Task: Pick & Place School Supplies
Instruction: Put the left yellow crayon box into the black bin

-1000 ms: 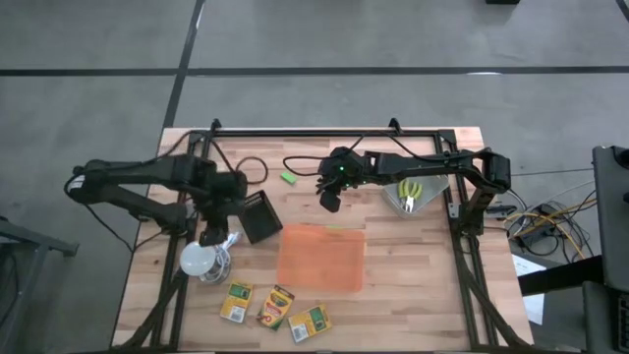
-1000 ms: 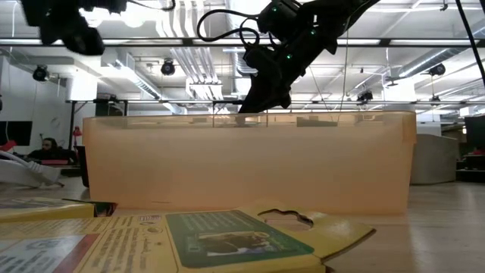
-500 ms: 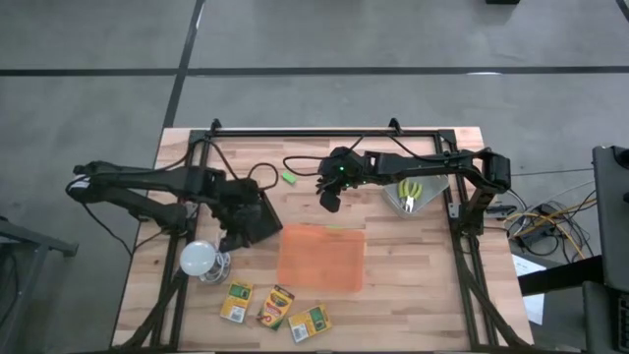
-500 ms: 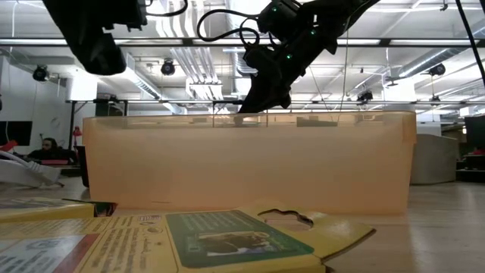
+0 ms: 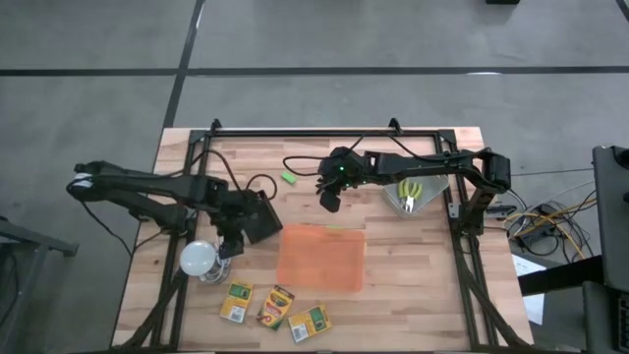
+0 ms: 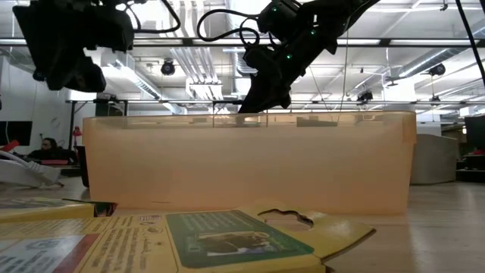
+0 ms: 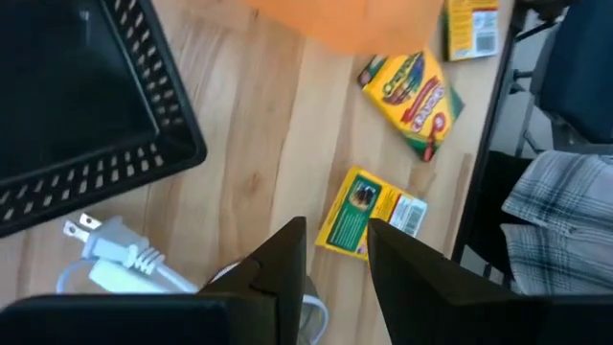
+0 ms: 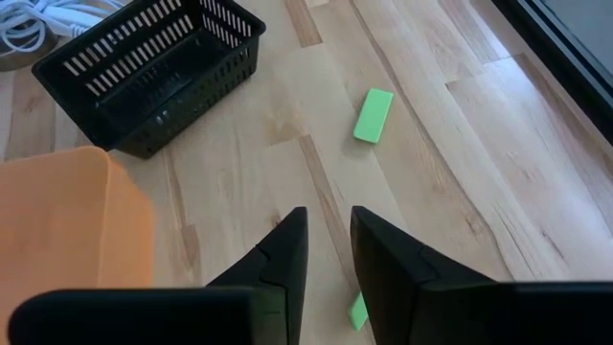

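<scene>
The right gripper [image 8: 326,251] is seen narrowly parted, empty; a green block [image 8: 357,311] lies just under its fingers (another lies farther, upper centre, lengthwise diagonal). The left gripper [image 7: 335,264] is part-open, empty.

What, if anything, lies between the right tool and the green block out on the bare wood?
Nothing visible. In the right wrist view only bare table separates the right tool from the green block; the black basket sits off to one side.

Three crayon boxes [image 5: 275,308] lie flat; green block [image 5: 289,178] apart.
</scene>
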`<state>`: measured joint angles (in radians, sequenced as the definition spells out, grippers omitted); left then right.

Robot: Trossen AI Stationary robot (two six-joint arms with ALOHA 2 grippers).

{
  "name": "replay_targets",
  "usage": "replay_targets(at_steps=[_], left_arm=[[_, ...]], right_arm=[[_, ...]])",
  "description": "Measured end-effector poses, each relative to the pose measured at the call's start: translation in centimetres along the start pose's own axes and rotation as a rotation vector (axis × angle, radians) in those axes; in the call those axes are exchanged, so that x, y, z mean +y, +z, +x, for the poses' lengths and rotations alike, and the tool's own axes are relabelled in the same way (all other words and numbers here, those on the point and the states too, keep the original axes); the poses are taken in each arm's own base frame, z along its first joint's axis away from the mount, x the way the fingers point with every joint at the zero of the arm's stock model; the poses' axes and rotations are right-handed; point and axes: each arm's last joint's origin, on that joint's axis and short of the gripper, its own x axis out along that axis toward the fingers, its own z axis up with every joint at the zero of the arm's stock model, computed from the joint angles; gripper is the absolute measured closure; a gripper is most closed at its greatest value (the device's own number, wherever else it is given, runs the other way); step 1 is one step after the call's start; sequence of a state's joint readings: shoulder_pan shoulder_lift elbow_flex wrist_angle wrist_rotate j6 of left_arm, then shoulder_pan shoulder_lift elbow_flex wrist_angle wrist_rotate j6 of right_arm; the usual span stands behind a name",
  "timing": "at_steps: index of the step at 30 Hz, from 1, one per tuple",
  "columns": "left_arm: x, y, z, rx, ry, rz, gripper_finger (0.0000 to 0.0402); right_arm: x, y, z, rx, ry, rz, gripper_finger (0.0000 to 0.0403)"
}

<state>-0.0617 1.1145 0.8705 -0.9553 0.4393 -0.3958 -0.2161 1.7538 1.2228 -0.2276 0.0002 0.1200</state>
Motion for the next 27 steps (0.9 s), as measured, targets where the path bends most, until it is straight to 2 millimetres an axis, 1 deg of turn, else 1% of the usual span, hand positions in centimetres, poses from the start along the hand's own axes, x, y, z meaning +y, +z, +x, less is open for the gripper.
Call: replay_targets(at_steps=[3,6,9,15,19,23,27], left_arm=[[0.2,-0.2,0.4,0.008,0.003,-0.034,0.0284],[0.2,-0.1,0.5,0.003,-0.021,0.047,0.0284],[0.1,-0.1,0.6,0.009,-0.035,0.056,0.0284],[-0.8,0.1,0.6,0.015,-0.185,0.114,0.0284],[-1.1,0.2,0.8,0.014,-0.219,0.171,0.0284],[-1.1,-0.1,1.8,0.043,-0.219,0.189,0.0284],[-0.6,-0.7,3.8,0.079,-0.225,0.196,0.0284]], right_arm=[[0.0,0.0,0.0,0.0,0.0,0.0,0.0319],[0.0,0.0,0.0,0.0,0.0,0.0,0.0321],[0.0,0.0,0.0,0.0,0.0,0.0,0.0326],[0.0,0.0,0.0,0.0,0.0,0.0,0.0335],[0.0,0.0,0.0,0.0,0.0,0.0,0.0331],[0.0,0.0,0.0,0.0,0.0,0.0,0.0325],[0.0,0.0,0.0,0.0,0.0,0.0,0.032]])
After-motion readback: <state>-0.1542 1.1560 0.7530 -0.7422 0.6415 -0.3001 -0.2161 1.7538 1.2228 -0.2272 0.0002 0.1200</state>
